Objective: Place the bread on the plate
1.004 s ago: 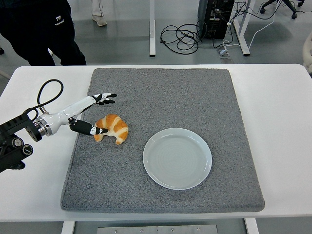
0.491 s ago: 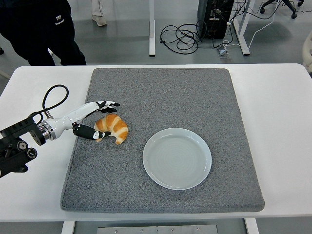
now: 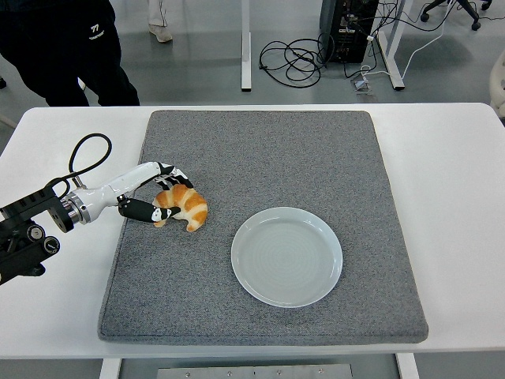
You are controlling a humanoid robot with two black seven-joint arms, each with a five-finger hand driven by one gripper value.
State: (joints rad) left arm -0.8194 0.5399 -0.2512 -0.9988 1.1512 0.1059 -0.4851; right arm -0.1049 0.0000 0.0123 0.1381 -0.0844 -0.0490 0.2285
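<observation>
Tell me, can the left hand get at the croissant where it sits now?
Probably yes. The left hand is already at the croissant on the grey mat, fingers curled over its top and thumb at its near end. Nothing stands between them, and the plate lies clear to the right.

Mat (image 3: pixel 268 158): lies on the table (image 3: pixel 450 205), filling the middle of the frame.
Croissant (image 3: pixel 185 208): on the mat, left of centre, close to the mat's left edge.
Plate (image 3: pixel 287 256): on the mat, lower centre of the frame, right of and slightly below the croissant, apart from it.
Left hand (image 3: pixel 151 194): enters from the left edge, reaching over the mat's left border; fingers lie above and below the croissant's left end, seemingly touching it.
Person (image 3: pixel 63 47): upper left corner, behind the table's far edge.
Cables (image 3: pixel 292 59): top centre, on the floor beyond the table.
</observation>
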